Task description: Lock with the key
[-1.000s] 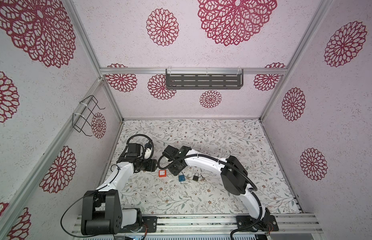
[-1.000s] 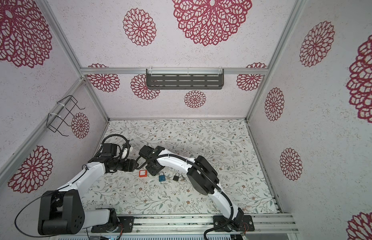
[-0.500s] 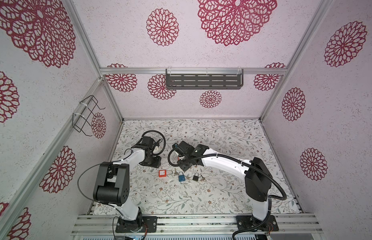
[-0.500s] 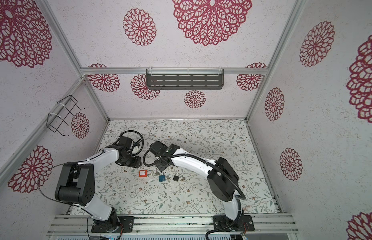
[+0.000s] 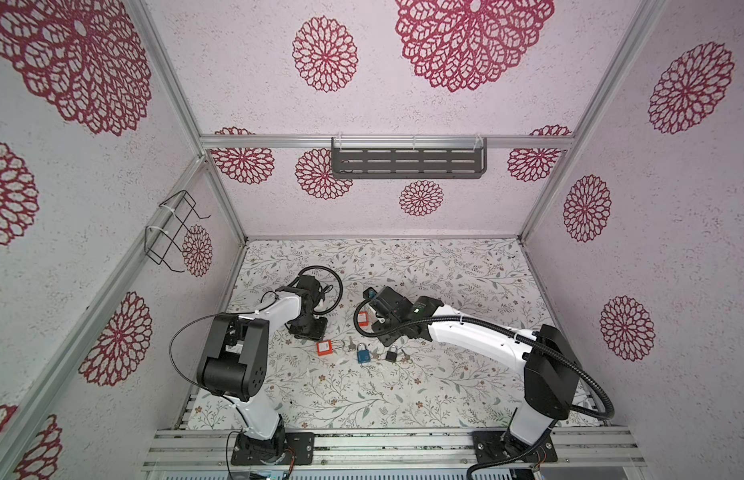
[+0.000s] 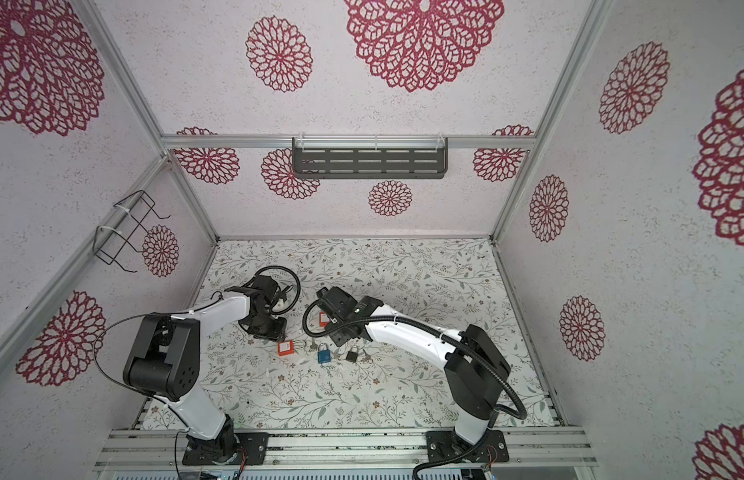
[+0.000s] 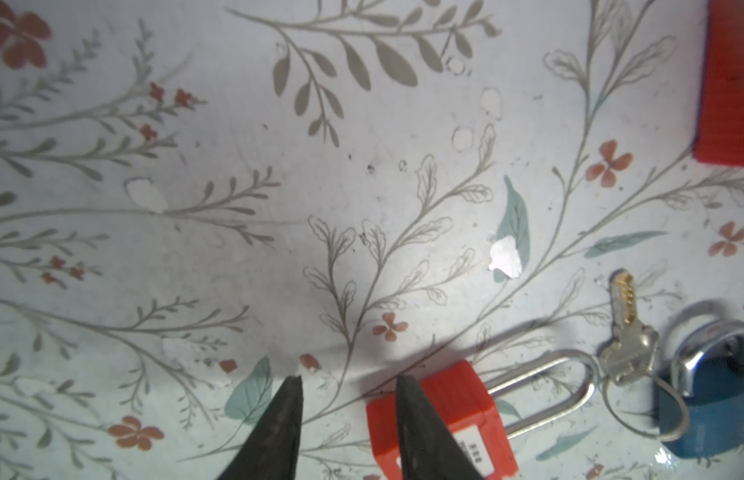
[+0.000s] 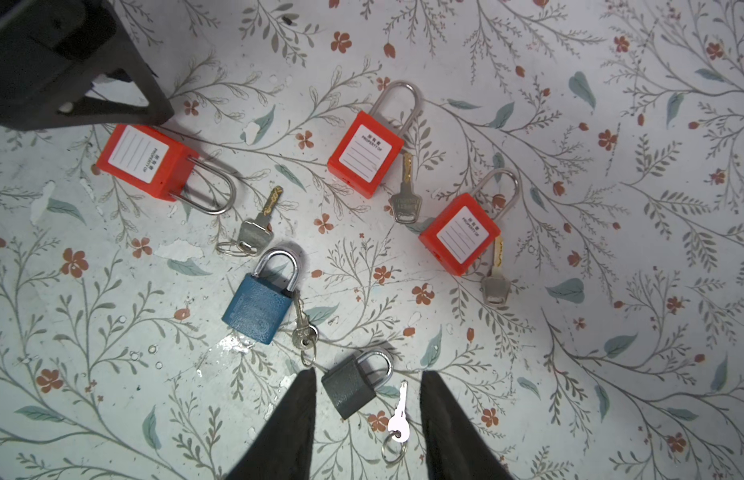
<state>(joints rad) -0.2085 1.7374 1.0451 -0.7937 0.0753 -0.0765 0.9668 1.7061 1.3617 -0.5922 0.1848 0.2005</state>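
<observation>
Several padlocks lie on the floral table, each with a key beside it. In the right wrist view there are three red padlocks, a blue one and a dark grey one with a small silver key. My right gripper hangs open above that dark padlock and its key, clear of both. My left gripper is open with only table between its fingers. A red padlock lies just beside one of its fingertips, with a key further along.
The booth walls close in the table on three sides. A dark shelf hangs on the back wall and a wire basket on the left wall. The left arm's cable loop stands behind its gripper.
The right arm has lifted its elbow. The right gripper has moved right, from near the left red padlock to over the dark one. The left jaws have narrowed.
</observation>
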